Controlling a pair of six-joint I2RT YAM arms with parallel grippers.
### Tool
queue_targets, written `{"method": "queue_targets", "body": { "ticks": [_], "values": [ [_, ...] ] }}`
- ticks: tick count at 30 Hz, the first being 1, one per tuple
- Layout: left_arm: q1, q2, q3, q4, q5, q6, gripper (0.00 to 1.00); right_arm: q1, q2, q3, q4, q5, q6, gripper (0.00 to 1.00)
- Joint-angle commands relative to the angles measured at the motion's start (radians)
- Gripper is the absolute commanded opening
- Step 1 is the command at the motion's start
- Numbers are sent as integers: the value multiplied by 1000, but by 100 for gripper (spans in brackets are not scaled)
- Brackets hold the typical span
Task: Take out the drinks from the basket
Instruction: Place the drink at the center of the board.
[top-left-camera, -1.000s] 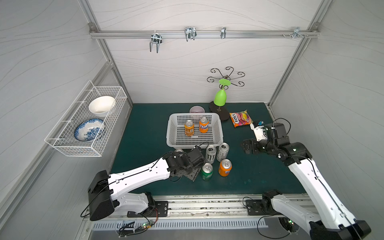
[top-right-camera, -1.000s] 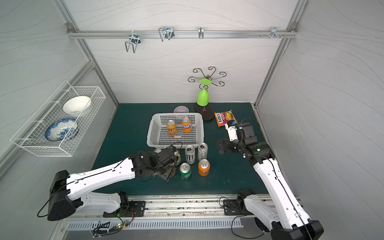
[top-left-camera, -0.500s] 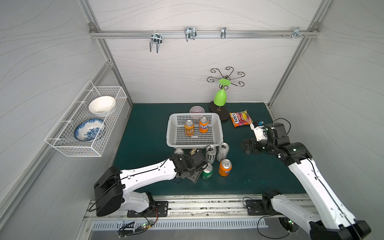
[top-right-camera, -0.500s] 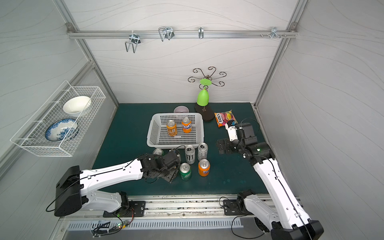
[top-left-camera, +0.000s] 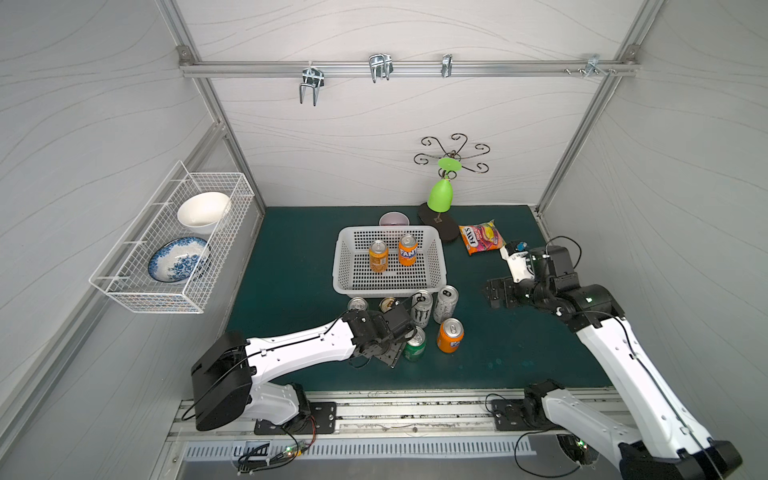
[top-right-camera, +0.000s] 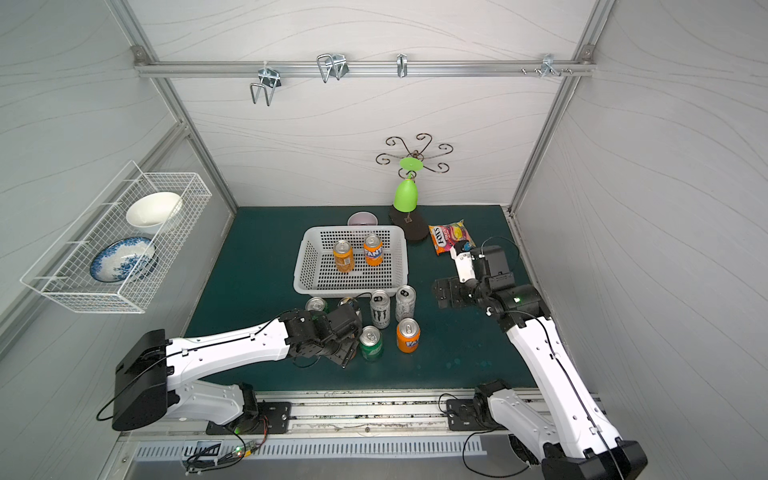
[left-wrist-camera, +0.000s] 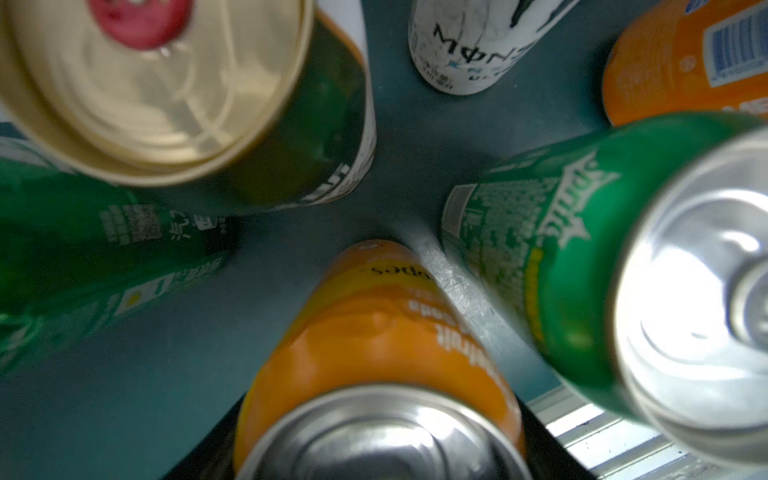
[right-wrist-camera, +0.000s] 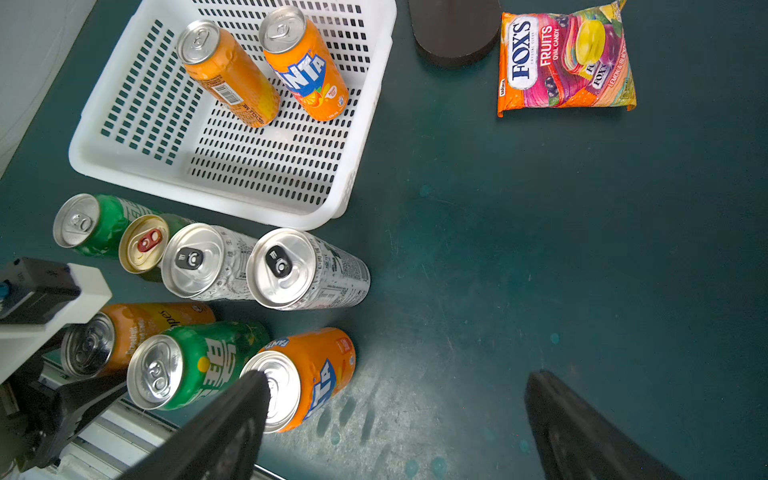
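Basket (top-left-camera: 388, 289) holds two orange cans (top-left-camera: 378, 257). Left gripper (left-wrist-camera: 370, 440) grips a grapefruit can (left-wrist-camera: 374, 332) on the table (right-wrist-camera: 540, 249) and should release next. Right gripper (right-wrist-camera: 397, 378) hovers open.

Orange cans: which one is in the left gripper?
The Schweppes-labelled can, beside the green Sprite can; only it has the left gripper closed around it.

tabletop (top-left-camera: 291, 266): dark green mat, flat, scuffed pale in spots.
walls (top-left-camera: 374, 137): white panels with faint wavy lines, behind the tabletop and along both its sides.
frame (top-left-camera: 214, 120): aluminium posts rising from the tabletop's back corners.
rail (top-left-camera: 249, 70): aluminium bar high above the tabletop's back edge, metal hooks (top-left-camera: 311, 85) hanging from it.
wire rack (top-left-camera: 149, 297): white mesh, fixed to the wall left of the tabletop.
light: even and soft.
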Motion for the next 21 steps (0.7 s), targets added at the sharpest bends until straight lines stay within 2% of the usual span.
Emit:
{"method": "queue_targets", "body": {
  "ticks": [1, 8, 15, 21],
  "values": [
    [-4, -11, 9, 49, -13, -13, 64, -5, 3, 12, -2, 4, -16, 99],
    [-4, -24, 9, 24, -38, -13, 71, -5, 3, 12, -2, 5, -16, 99],
    [-4, -32, 11, 13, -47, -10, 82, -5, 3, 15, -3, 5, -17, 99],
    [-4, -72, 32, -20, -70, 2, 87, -4, 3, 16, -5, 5, -16, 99]
  ]
}}
